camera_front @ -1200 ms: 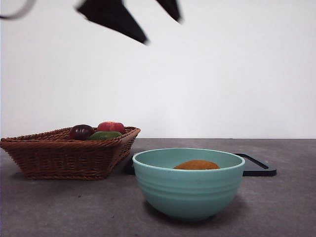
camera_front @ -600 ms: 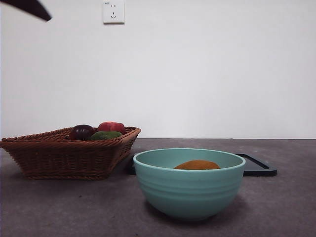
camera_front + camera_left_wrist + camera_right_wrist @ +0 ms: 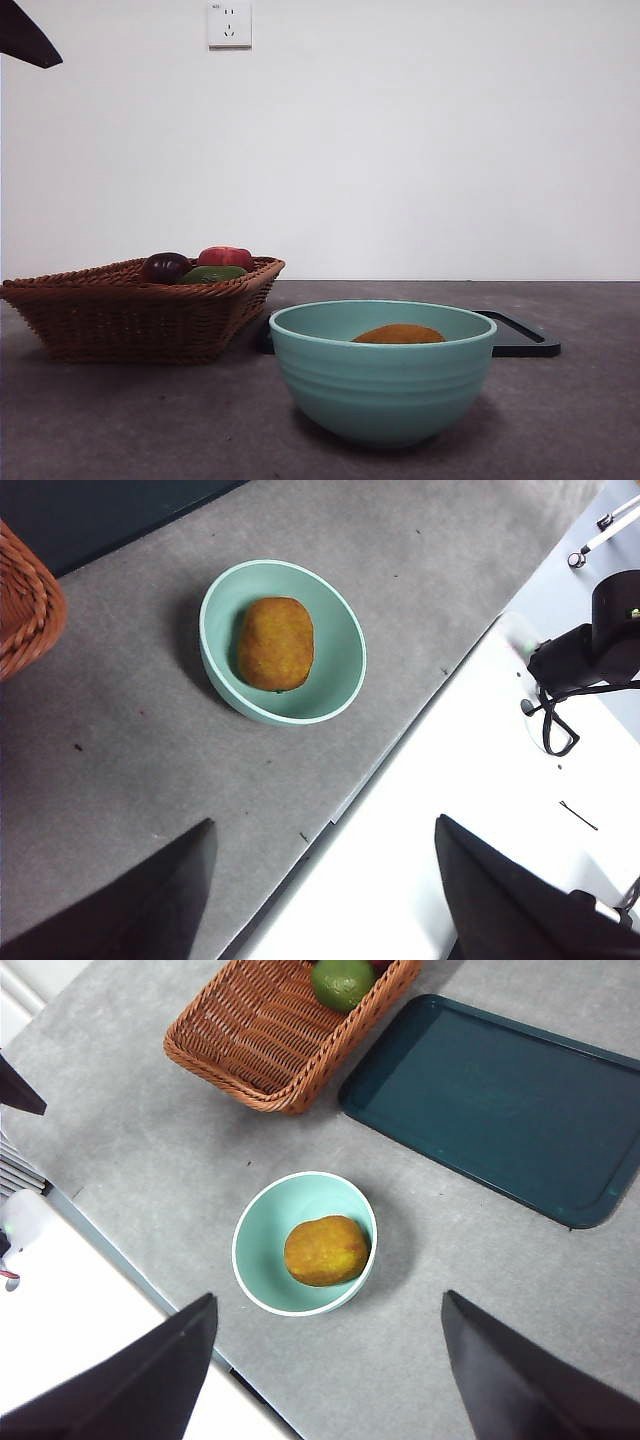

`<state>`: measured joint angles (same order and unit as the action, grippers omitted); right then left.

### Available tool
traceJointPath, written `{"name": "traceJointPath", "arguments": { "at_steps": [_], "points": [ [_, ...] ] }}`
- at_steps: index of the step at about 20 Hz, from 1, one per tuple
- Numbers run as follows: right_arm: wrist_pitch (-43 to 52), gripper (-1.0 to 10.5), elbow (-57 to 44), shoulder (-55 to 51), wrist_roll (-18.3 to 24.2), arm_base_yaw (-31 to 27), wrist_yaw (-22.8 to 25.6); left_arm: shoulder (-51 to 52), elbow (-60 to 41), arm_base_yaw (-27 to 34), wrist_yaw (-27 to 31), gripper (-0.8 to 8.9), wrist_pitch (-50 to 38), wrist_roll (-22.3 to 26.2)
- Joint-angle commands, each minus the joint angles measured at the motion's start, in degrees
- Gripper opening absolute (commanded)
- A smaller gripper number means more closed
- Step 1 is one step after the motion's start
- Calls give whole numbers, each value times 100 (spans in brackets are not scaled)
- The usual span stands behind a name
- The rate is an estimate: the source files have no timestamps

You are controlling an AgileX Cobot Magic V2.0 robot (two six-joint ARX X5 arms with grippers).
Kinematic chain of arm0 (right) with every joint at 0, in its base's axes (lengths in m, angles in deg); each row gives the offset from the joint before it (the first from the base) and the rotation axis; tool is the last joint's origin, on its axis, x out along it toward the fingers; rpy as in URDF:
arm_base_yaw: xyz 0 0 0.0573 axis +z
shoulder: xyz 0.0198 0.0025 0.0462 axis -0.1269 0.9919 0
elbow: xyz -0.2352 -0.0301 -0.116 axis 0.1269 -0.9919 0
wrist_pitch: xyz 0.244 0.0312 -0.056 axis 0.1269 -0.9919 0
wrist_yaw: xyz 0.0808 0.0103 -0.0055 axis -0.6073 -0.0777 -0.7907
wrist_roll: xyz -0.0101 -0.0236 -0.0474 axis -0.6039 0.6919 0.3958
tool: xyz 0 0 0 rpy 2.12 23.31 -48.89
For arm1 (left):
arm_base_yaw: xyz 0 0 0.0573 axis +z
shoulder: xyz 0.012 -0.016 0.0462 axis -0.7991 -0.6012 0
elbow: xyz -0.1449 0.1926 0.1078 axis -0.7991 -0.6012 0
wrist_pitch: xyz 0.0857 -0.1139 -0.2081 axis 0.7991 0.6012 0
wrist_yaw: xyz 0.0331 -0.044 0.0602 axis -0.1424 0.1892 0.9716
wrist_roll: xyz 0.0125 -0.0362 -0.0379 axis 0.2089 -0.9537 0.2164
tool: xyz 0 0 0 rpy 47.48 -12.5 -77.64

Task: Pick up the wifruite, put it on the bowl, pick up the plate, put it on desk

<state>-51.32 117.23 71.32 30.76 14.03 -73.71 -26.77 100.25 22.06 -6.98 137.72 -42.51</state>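
Observation:
The wifruite (image 3: 398, 334), a brown-orange oval fruit, lies inside the teal-green bowl (image 3: 382, 390) on the grey desk (image 3: 120, 420). Both wrist views look down on it from high up: wifruite (image 3: 275, 643) in the bowl (image 3: 340, 665), and wifruite (image 3: 325, 1250) in the bowl (image 3: 268, 1228). My left gripper (image 3: 325, 900) and right gripper (image 3: 330, 1380) are both open and empty, well above the desk and away from the bowl. Only one black arm tip (image 3: 25, 35) shows in the front view, at its top left corner. The plate is the flat dark tray behind the bowl.
A brown wicker basket (image 3: 130, 315) with a dark, a red and a green fruit stands left of the bowl. Behind the bowl lies a flat dark tray (image 3: 500, 1100). The desk ends at a white surface (image 3: 90, 1330) near the bowl.
The dark arm that hung at the top middle of the front view has drawn away to the top left corner. The fruit and bowl have not moved.

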Motion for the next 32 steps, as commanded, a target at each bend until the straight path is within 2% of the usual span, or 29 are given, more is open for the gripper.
{"name": "traceJointPath", "arguments": {
  "at_steps": [1,4,9,13,17,21,24,29,32],
  "points": [
    [-85,355,35,76,-74,26,2,-26,42,-28,-39,344,-42,114],
    [107,355,-575,72,-260,55,-4,-26,42,-28,-39,344,-44,116],
    [1526,355,-2017,208,-986,382,-7,-26,42,-28,-39,344,-46,133],
    [2573,355,-2579,695,-1318,688,42,-26,42,-28,-37,344,-46,133],
    [3248,353,-2638,1427,-1397,975,466,-26,42,-28,-39,344,-46,133],
    [3958,240,-2638,2135,-1471,1200,612,-26,42,-28,-39,344,-44,131],
    [4234,200,-2638,2546,-1530,1327,1023,-26,42,-28,-39,344,-44,133],
    [4594,185,-2638,3029,-1572,1486,1196,-26,42,-28,-39,344,-46,142],
    [4745,96,-2638,3200,-1569,1537,1377,-26,42,-28,-39,344,-46,153]
  ]
}}
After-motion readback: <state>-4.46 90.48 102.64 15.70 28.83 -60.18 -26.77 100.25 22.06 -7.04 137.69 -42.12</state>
